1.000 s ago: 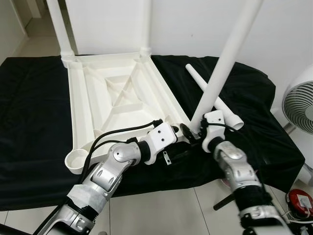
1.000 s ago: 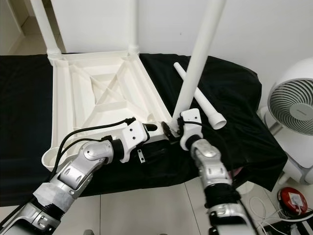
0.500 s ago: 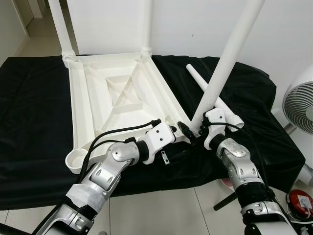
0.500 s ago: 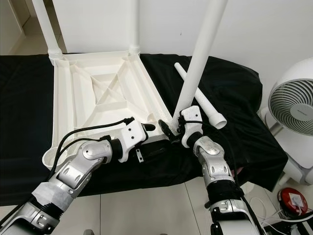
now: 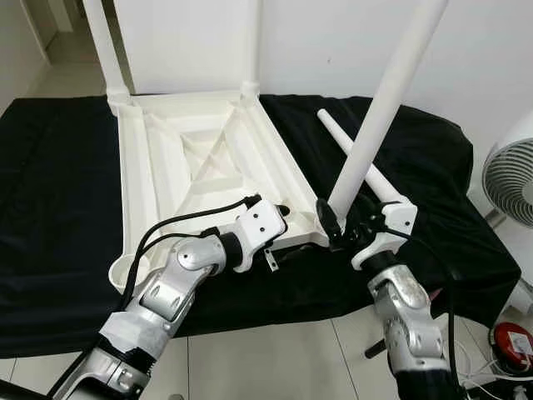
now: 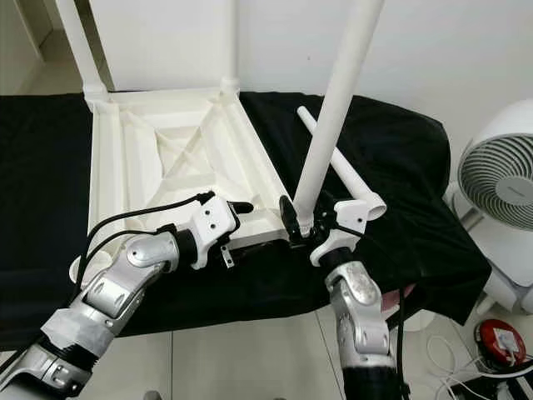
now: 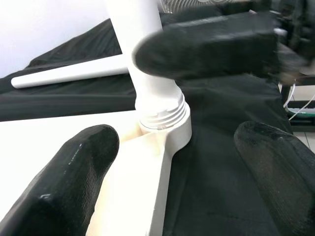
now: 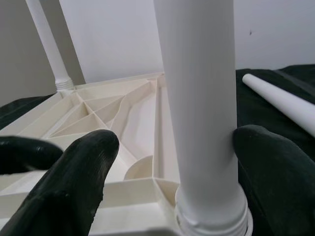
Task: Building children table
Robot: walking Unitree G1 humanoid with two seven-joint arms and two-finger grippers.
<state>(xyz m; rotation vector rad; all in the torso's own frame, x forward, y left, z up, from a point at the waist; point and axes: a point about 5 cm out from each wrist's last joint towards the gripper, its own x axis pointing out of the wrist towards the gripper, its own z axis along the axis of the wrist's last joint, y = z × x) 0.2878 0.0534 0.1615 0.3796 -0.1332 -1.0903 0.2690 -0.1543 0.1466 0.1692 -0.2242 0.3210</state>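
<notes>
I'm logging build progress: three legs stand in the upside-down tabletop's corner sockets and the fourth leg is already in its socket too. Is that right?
Not quite. Three legs stand in the tabletop, the right gripper around one leg, but the fourth leg lies loose on the black cloth, as the left eye view shows.

plain white wall (image 5: 333,42) behind, evenly lit, with one small dark speck. black cloth (image 5: 50,192) spread over a low, wide surface, creased and sagging at the edges, draped down at the near side. pale glossy floor tiles (image 5: 275,362) with thin grout lines below. white round fan (image 6: 498,179) on a stand at the right, just beside the cloth's corner. red and black round object (image 6: 498,342) on the floor near it, cables (image 6: 450,371) lying alongside. doorway and lighter floor at far upper left.
</notes>
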